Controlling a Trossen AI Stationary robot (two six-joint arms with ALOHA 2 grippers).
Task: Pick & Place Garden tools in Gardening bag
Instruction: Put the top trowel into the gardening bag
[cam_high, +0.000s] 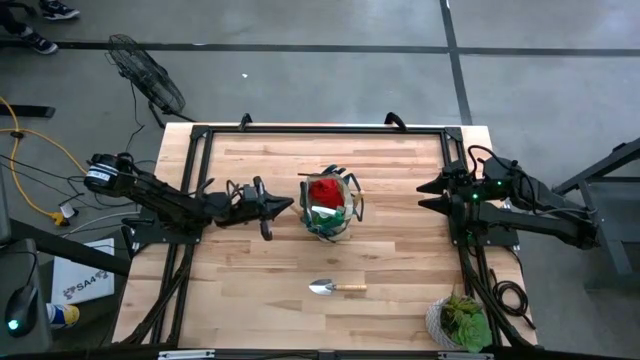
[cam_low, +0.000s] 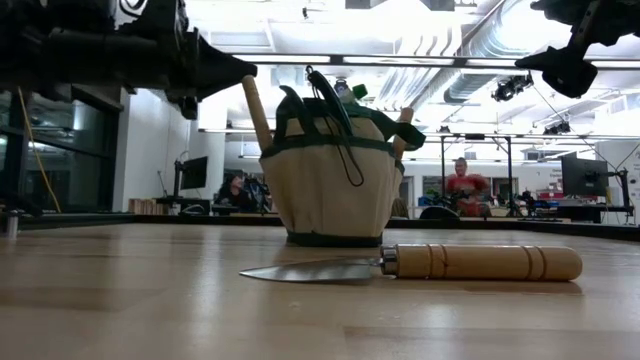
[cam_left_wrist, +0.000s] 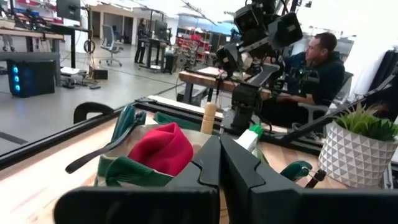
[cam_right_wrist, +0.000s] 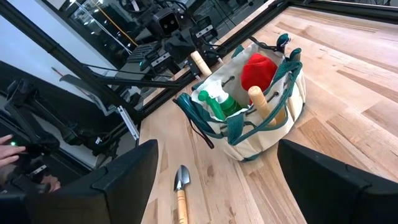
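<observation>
Wooden table (cam_high: 400, 260): khaki gardening bag (cam_high: 330, 212) (red piece (cam_high: 325, 190) inside); left end effector (cam_high: 283, 207) clenched.

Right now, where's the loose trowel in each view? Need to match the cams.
High view: trowel lies on the table, lower centre, below the gardening bag.
Low view: foreground, blade left, wooden handle right, in front of the bag.
Left wrist view: not in it.
Right wrist view: bottom edge, blade toward the bag.
Shared landmark: the bag, whose red piece shows in three views.
</observation>
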